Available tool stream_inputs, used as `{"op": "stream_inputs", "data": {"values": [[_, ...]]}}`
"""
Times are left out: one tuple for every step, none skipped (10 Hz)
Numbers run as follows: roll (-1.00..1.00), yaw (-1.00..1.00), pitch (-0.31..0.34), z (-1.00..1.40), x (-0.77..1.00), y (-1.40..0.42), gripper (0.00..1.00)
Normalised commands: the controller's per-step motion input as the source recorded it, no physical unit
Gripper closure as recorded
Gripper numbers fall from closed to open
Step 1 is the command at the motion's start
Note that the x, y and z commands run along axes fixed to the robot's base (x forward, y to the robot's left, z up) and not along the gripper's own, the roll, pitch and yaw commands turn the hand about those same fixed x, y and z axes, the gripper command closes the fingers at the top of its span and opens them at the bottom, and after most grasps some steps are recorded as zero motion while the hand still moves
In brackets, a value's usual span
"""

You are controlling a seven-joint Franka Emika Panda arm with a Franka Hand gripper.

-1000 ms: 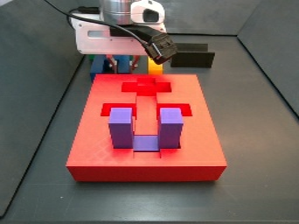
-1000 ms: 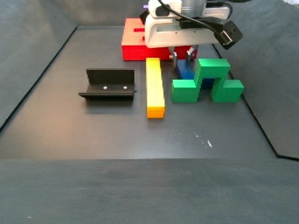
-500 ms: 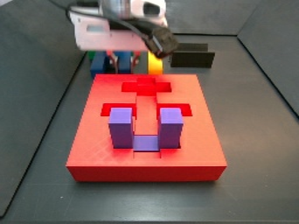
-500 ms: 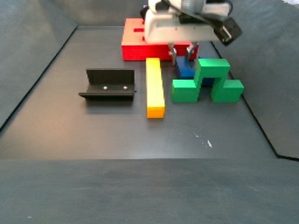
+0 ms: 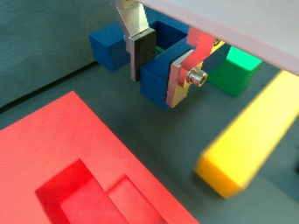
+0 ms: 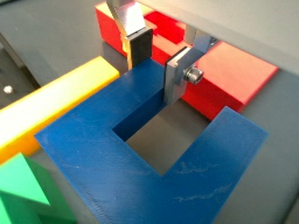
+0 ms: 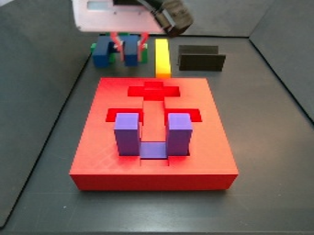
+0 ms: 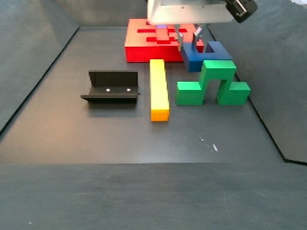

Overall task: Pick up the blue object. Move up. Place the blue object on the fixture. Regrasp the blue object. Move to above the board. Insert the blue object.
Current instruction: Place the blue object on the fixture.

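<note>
Blue object (image 6: 163, 149) sits gripped by one prong between the two silver fingers (image 6: 136, 45), whose dark pads press that prong from both sides in both wrist views; the gripper (image 6: 158, 61) is clamped on it. In a wrist view the rest of the U spreads out beyond the fingertips, its open slot showing grey floor through it. In a side view the blue object (image 8: 198, 52) hangs under the gripper (image 8: 192, 38), clear of the floor. Just past the fingers on one side lies the long yellow bar (image 5: 251, 131), and beyond the held prong a green block (image 5: 237, 70). The red board (image 7: 153, 133) lies near the gripper, with a purple U-shaped block (image 7: 150, 135) seated in it. Well apart from the fingers, across the yellow bar, stands the black fixture (image 8: 111, 87).
</note>
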Motion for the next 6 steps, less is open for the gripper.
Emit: {"op": "stream_inputs", "data": {"values": [[-0.63, -0.34, -0.011, 0.77, 0.80, 0.00, 1.00], [-0.50, -0.30, 0.000, 0.80, 0.88, 0.00, 1.00], [-0.38, -0.24, 0.069, 0.80, 0.95, 0.00, 1.00], [-0.16, -0.05, 0.251, 0.73, 1.00, 0.00, 1.00], [-0.09, -0.01, 0.271, 0.69, 1.00, 0.00, 1.00], [-0.13, -0.05, 0.189, 0.71, 1.00, 0.00, 1.00]]}}
